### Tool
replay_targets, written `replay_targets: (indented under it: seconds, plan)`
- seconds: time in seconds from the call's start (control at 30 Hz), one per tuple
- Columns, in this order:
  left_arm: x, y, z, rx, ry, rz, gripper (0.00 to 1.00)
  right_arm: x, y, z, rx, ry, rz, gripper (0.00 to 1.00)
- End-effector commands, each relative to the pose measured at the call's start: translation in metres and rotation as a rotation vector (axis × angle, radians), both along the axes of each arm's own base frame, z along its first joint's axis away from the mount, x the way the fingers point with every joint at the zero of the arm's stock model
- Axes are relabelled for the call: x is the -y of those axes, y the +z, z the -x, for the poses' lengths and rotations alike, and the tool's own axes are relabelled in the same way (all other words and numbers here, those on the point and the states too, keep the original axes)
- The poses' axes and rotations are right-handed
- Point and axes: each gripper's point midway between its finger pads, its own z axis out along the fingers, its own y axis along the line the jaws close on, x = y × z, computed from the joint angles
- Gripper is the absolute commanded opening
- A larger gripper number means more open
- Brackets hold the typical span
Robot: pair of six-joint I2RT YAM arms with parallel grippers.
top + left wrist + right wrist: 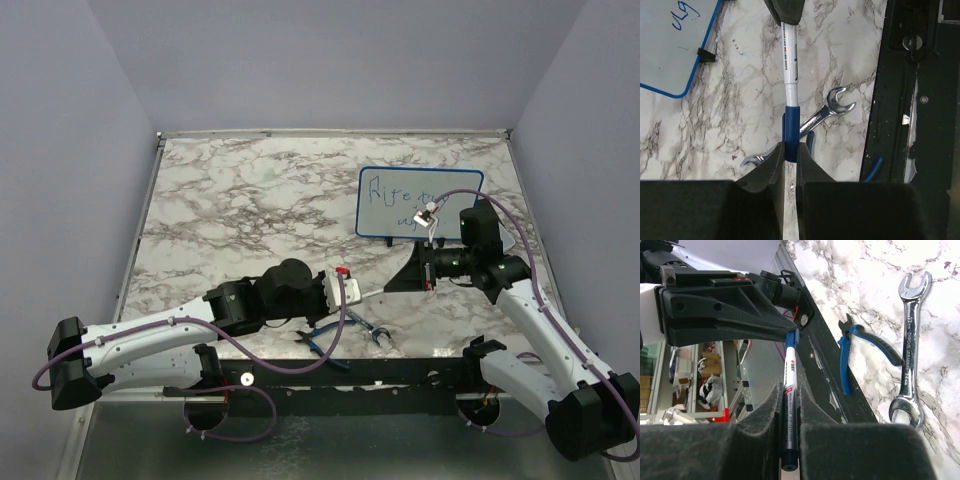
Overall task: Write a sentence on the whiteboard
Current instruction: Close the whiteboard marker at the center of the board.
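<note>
Pliers with blue handles and a double open-ended wrench lie side by side on the marble-patterned table, close to its near edge and just beyond the arm bases. Above them, both arms meet over the middle of the table and share one marker pen, held level between them. The left gripper is clamped on the pen's blue cap end. The right gripper, facing it, is clamped on the white barrel. Farther back and to the right, the whiteboard lies flat on the table, blue-framed, just beyond the right gripper. The sentence sits across it in two short lines of thin blue handwriting, too small to read with confidence, though the top line seems to begin "Rite".
</note>
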Motion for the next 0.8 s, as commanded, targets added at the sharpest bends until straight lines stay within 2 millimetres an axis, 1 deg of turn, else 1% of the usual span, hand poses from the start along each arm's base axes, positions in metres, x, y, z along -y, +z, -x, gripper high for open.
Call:
replay_targets:
  seconds: [0.0,0.37,0.57,0.77]
  plan:
    - [0.017,0.027,0.004,0.019,-0.05,0.09,0.0,-0.003,-0.001,0.004,-0.022,0.031,-0.03,0.01]
    - [0.03,0.036,-0.004,0.034,-0.023,0.146,0.0,-0.008,-0.009,0.007,-0.037,0.049,-0.028,0.01]
    - [0.034,0.043,-0.009,0.042,0.0,0.186,0.0,-0.008,-0.016,0.009,-0.042,0.041,-0.008,0.01]
    - [0.044,0.045,-0.011,0.023,0.01,0.213,0.0,-0.01,-0.02,0.01,-0.038,0.036,0.014,0.01]
